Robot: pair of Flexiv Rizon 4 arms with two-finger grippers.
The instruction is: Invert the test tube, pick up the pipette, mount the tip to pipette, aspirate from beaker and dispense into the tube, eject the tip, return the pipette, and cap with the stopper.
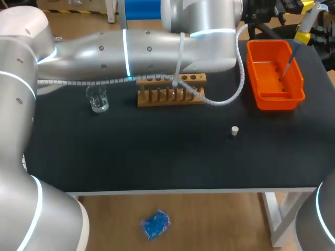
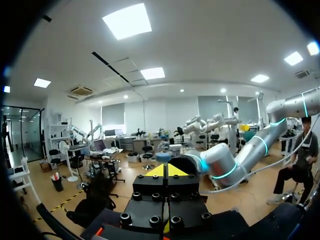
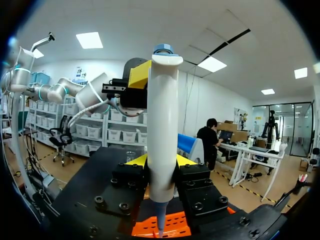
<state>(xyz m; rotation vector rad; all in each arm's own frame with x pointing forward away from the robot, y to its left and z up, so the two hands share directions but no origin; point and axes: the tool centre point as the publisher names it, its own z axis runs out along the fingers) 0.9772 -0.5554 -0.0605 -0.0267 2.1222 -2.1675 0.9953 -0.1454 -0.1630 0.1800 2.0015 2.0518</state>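
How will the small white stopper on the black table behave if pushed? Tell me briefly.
The stopper looks small and squat, so probably very light; a nudge would likely slide it on the table. It seems to stand on its flat end; tipped over, its round side could roll. Being so small, it may slip from a loose pinch.

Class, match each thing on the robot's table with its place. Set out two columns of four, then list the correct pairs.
Things:
1 beaker
2 stopper
3 pipette
4 orange bin

Places:
A in the right gripper
B left of the wooden rack
C under the pipette's tip
D alone on the table, in front of the rack

Pairs: 1-B; 2-D; 3-A; 4-C
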